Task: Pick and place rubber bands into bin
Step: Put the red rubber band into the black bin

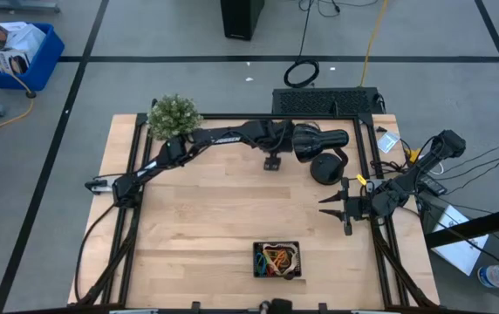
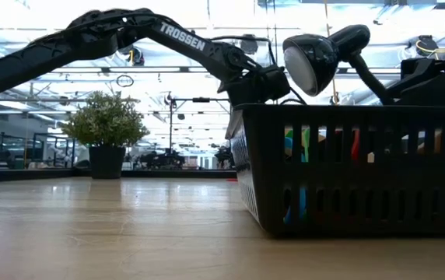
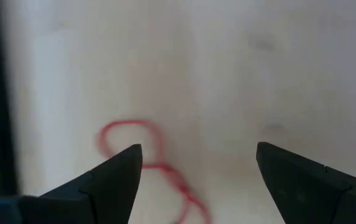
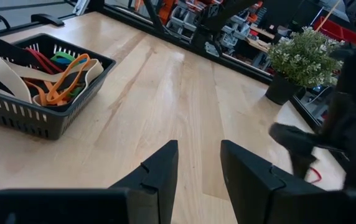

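A red rubber band [image 3: 142, 163] lies flat on the wooden table, twisted into two loops. My left gripper [image 3: 200, 152] hangs open over it, far of the table's middle [image 1: 272, 162]. One finger stands over the band and the other is off to its side. The band also shows in the right wrist view [image 4: 315, 175] under that gripper. The black bin [image 1: 276, 260] stands near the table's near edge and holds several bands in orange, tan, red and green [image 4: 56, 78]. My right gripper [image 1: 328, 207] is open and empty right of the middle, pointing left.
A black desk lamp [image 1: 319, 146] stands just right of my left gripper. A small potted plant [image 1: 173, 116] stands at the far left corner. A black frame rail [image 1: 232, 117] runs along the table's edges. Bare wood [image 1: 206, 209] lies between the grippers and the bin.
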